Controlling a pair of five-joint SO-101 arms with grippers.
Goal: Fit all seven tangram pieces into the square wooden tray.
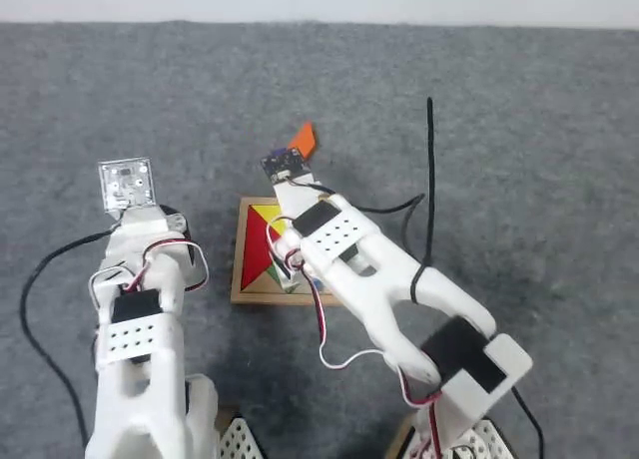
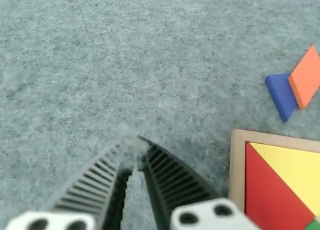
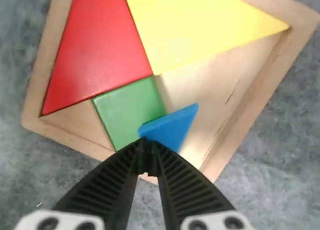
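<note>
The left hand [image 2: 136, 146] hangs over the grey desk [image 2: 125, 50], its 2 fingers pressed together on nothing. Beside it sits 1 wooden tray [image 3: 44, 65] with 3 pieces lying inside: 1 red triangle [image 3: 95, 55], 1 yellow triangle [image 3: 195, 25] and 1 green square [image 3: 130, 112]. The right hand [image 3: 148, 145] pinches 1 blue triangle [image 3: 172, 127] over the tray's bare wood, next to the green square. Past the tray, 2 more pieces lie touching on the desk: 1 blue piece [image 2: 281, 96] and 1 orange piece [image 2: 305, 77].

Grey, fuzzy counter [image 1: 519, 180] spreading wide here, and a pale strip [image 1: 319, 0] running right along its far edge.
</note>
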